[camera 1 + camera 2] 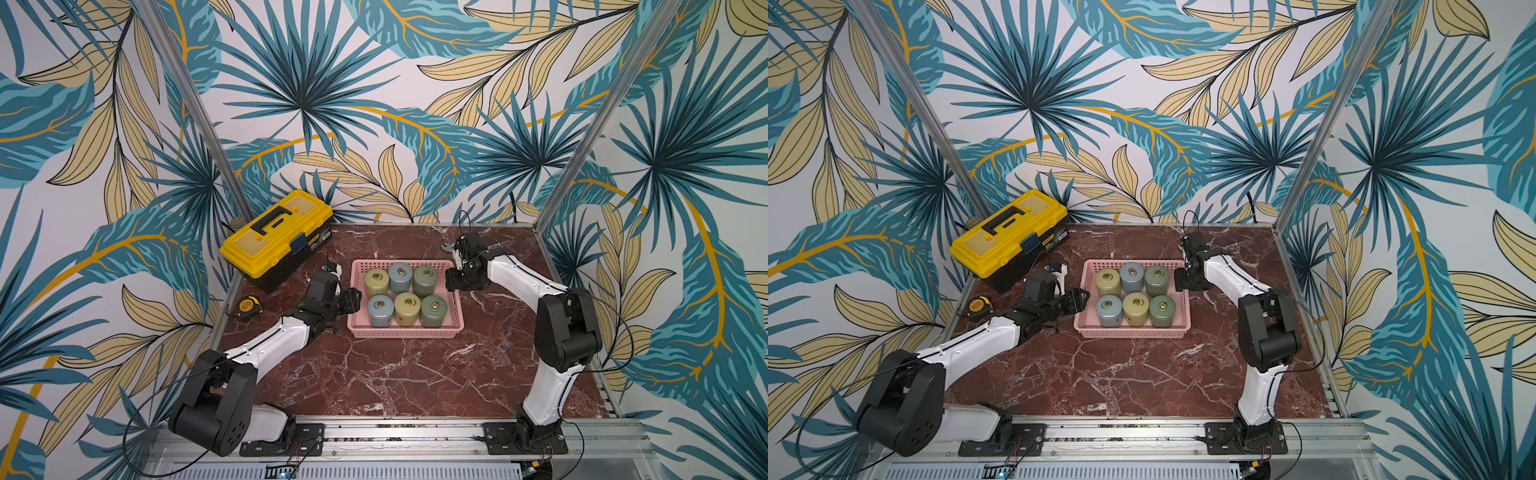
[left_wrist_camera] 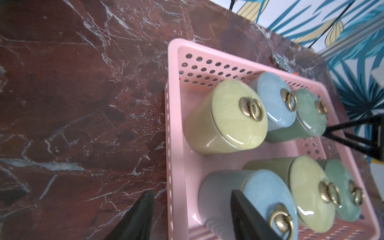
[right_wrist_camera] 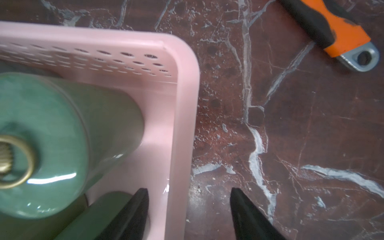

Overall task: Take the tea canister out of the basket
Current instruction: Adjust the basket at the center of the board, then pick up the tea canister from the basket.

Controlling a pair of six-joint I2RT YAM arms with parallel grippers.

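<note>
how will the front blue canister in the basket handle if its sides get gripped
The front blue canister looks glossy, probably glazed ceramic: slippery, fragile, heavyish. Squat and upright, it seems unlikely to tip. Its lid looks separate, so pulling the brass ring might lift only that.

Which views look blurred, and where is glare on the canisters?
Right wrist view: the green canister is soft, with a white glare streak on its lid; the marble table is sharper. Left wrist view: the yellow canister has glare at its lid rim. Both top views: even light, no strong glare.
</note>
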